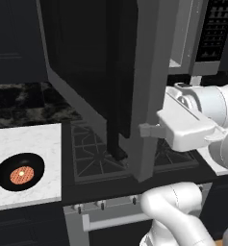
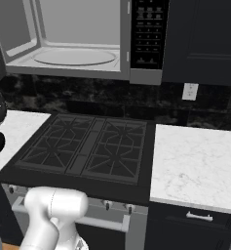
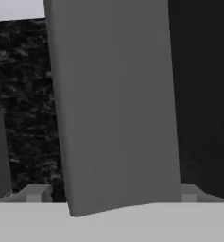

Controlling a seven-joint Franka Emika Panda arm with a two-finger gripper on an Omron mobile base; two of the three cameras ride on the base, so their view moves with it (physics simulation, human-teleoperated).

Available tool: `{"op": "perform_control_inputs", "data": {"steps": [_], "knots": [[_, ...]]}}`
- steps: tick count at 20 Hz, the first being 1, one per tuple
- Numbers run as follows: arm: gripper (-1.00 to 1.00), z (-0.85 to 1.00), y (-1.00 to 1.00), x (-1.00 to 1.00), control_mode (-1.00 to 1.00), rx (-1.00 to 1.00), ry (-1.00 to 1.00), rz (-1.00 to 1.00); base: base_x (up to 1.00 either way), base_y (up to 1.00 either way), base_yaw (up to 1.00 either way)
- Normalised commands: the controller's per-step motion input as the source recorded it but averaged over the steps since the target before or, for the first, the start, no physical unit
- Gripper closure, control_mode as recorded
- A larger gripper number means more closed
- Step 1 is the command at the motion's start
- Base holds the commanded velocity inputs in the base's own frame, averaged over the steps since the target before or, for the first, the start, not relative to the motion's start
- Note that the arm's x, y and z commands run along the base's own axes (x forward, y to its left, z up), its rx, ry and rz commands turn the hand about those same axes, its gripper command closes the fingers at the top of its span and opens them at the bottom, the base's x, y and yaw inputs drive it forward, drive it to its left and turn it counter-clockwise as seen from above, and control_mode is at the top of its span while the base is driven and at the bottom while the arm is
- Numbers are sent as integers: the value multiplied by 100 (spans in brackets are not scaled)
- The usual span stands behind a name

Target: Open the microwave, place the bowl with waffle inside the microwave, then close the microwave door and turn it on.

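Observation:
The microwave [image 2: 73, 39] hangs over the stove with its pale cavity and round turntable [image 2: 75, 57] exposed. The microwave door [image 1: 86, 57] stands swung out wide, its grey steel edge [image 1: 151, 86] toward me and the black bar handle [image 1: 116, 101] on its dark face. My gripper [image 1: 146, 130] is open, level with the door's lower free edge. In the hand view the grey door edge [image 3: 118, 108] stands between my spread fingertips [image 3: 35, 193], with my gripper [image 3: 113, 194] straddling it. The black bowl [image 1: 20, 171] holding the waffle [image 1: 21, 174] rests on the white counter at the left.
Beneath the microwave lies a black gas stove [image 2: 87, 146] with knobs and an oven handle [image 2: 102, 222] along its front. Marble counters [image 2: 200, 166] flank it. The black button panel [image 2: 147, 31] is right of the cavity. A wall outlet [image 2: 190, 91] sits on the dark backsplash.

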Motion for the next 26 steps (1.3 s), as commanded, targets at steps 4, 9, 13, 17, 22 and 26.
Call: {"op": "perform_control_inputs", "data": {"steps": [4,9,13,17,22,26], "knots": [[-100,0,51,0,-100,0,8,23,0,0,0],[-100,0,37,0,-100,0,4,21,0,0,0],[-100,0,28,13,-100,0,0,14,0,0,0],[-100,0,22,14,-100,0,0,6,0,0,0],[-100,0,27,17,-100,0,0,0,0,0,0],[-100,0,32,8,-100,0,0,0,0,0,0]]}}
